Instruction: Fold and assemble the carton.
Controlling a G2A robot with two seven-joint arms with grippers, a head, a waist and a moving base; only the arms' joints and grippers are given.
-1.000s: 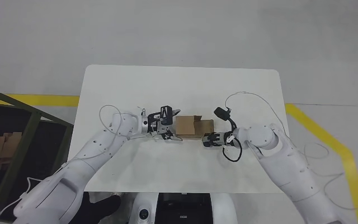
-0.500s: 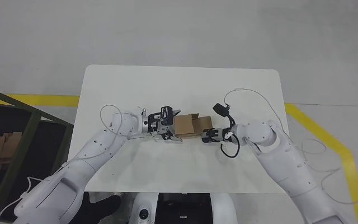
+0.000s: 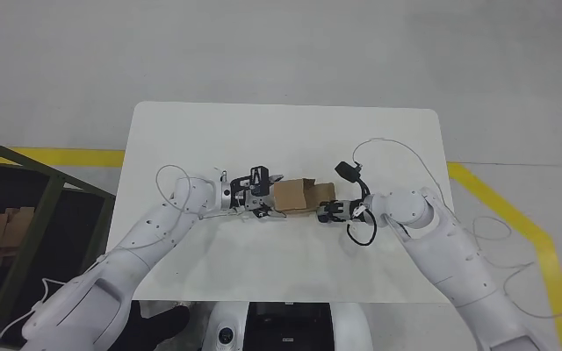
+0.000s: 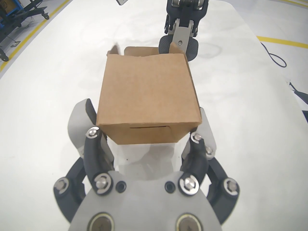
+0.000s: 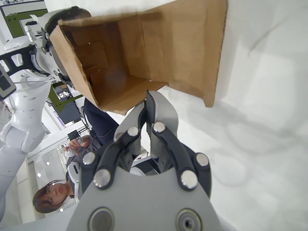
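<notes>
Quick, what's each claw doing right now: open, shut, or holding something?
Left gripper: still mostly open, closing on the carton, one finger at each side of its shut end.
Right gripper: shut, tips at the carton's open edge; whether it pinches cardboard cannot be told.

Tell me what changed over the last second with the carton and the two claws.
The right claw shifted a little toward the table's far side, closing in on the open end of the carton. Nothing was taken hold of or let go. The left claw stayed around the carton's closed end.
</notes>
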